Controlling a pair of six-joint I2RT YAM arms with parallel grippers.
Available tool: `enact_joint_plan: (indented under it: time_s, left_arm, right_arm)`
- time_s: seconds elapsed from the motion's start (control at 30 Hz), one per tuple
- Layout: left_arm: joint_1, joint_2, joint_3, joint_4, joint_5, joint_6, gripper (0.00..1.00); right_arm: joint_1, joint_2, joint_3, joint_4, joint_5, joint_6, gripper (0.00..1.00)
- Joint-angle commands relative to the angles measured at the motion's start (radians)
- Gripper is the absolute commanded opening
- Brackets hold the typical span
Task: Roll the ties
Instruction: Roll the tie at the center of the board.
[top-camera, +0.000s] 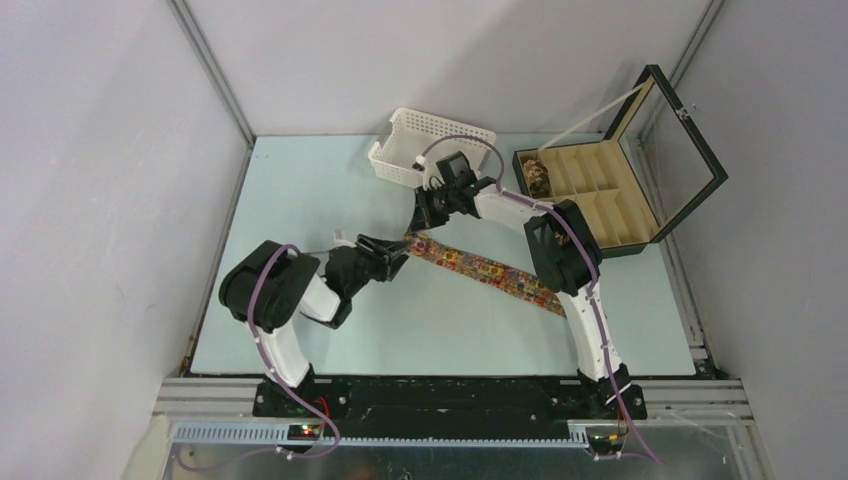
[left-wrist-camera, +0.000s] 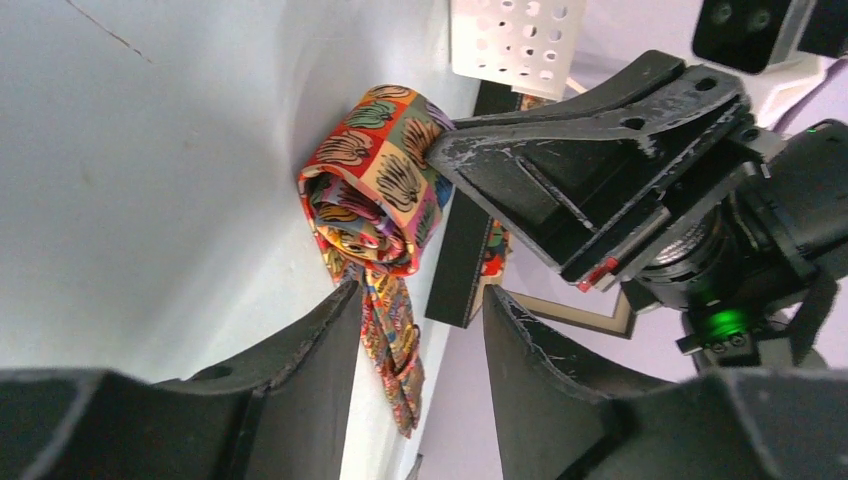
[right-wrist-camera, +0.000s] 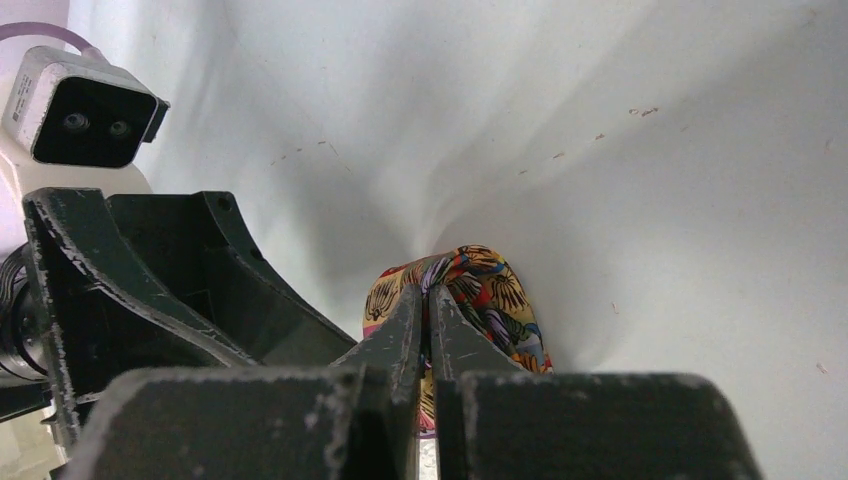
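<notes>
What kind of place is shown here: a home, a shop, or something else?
Probably a robot test cell in a laboratory: plain white walls enclose a pale table, two robot arms are bolted at its near edge, and a tie, basket and box lie there.

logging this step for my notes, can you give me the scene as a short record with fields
tie: one end rolled into a coil, the rest flat across the table
right gripper: shut on the coil
left gripper: open, close beside the coil
black box: lid up, rolled ties in its compartments
white basket: far side of the table, behind the grippers
</notes>
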Motion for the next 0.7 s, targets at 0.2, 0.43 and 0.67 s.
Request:
enact_joint_plan:
  time_s: [0.2, 0.43, 0.67]
  left_arm:
    - [-0.005, 0.054, 0.003, 0.126, -0.048, -0.05, 0.53]
    - [-0.014, 0.068, 0.02, 0.115, -0.049, -0.043, 0.53]
    - [-0.016, 0.113, 0.03, 0.159, -0.058, -0.063, 0.53]
  right_arm:
    - [-0.006, -0.067, -0.01, 0.043, -0.005, 0.002, 0.0]
    - [-0.007, -0.067, -0.011, 0.046, -0.011, 0.002, 0.0]
    - [-0.009, -0.064, -0.014, 0.049, -0.019, 0.004, 0.0]
